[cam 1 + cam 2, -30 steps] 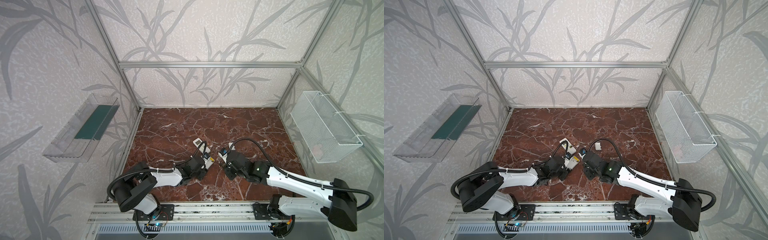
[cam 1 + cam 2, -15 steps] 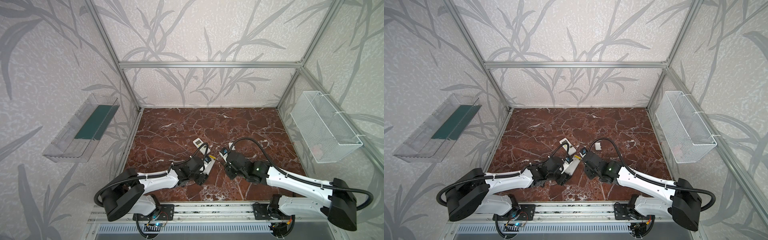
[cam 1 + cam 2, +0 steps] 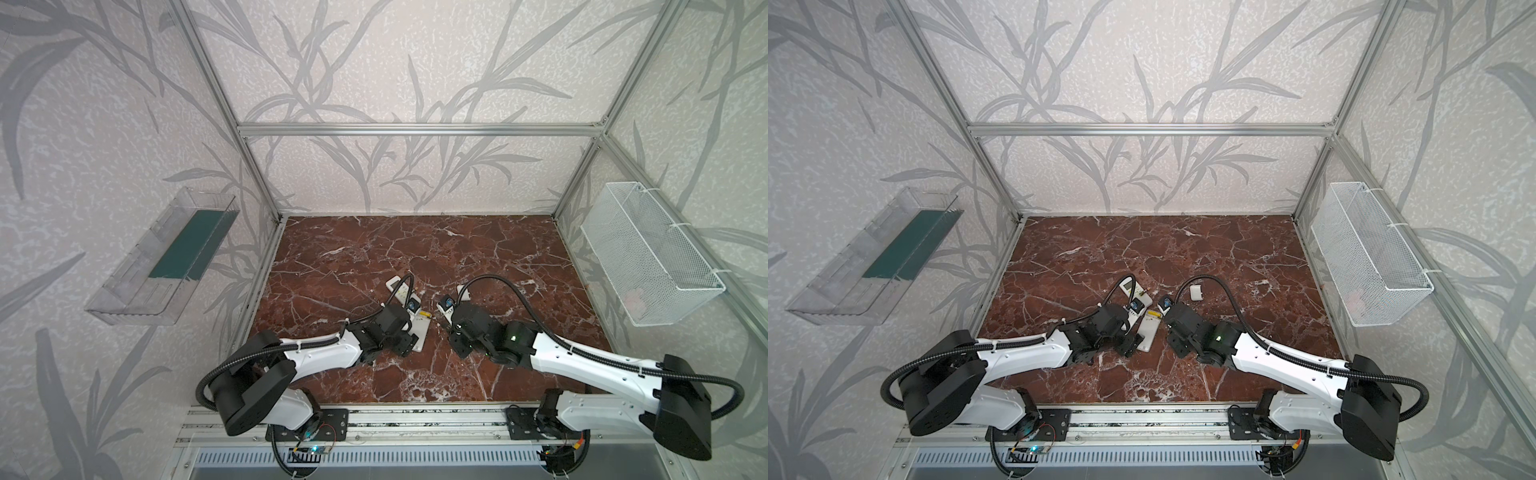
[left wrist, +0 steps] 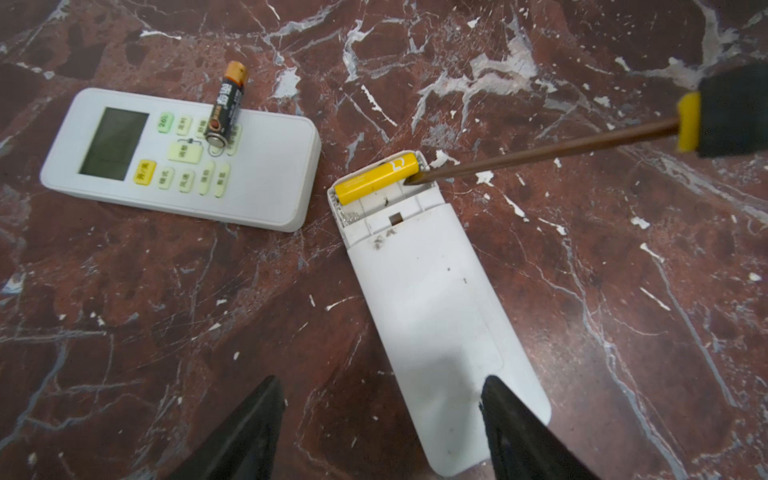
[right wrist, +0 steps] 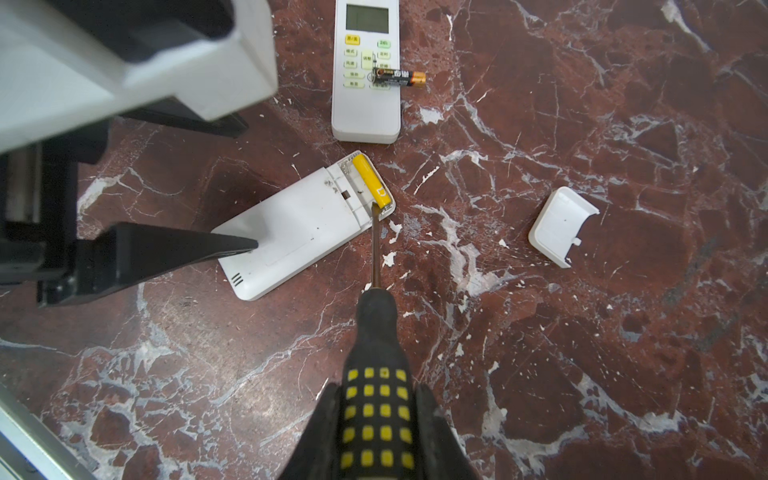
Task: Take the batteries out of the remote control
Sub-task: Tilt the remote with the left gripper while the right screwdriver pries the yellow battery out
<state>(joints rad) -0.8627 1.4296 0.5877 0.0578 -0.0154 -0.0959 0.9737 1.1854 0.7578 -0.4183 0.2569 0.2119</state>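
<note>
Right wrist: R end effector [image 5: 376,388] grips screwdriver [image 5: 376,316], handle cropped; left wrist: L end effector [image 4: 382,380] open.

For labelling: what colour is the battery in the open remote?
The battery is yellow; left wrist view.

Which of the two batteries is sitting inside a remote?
The yellow battery, in the open compartment of the face-down remote. The black-and-orange battery just lies loose across the face-up remote.

Bright even light, soft shadows. Glare on the remote [image 4: 436,311]; screwdriver [image 4: 582,143] handle blurred; top views bow at edges.
</note>
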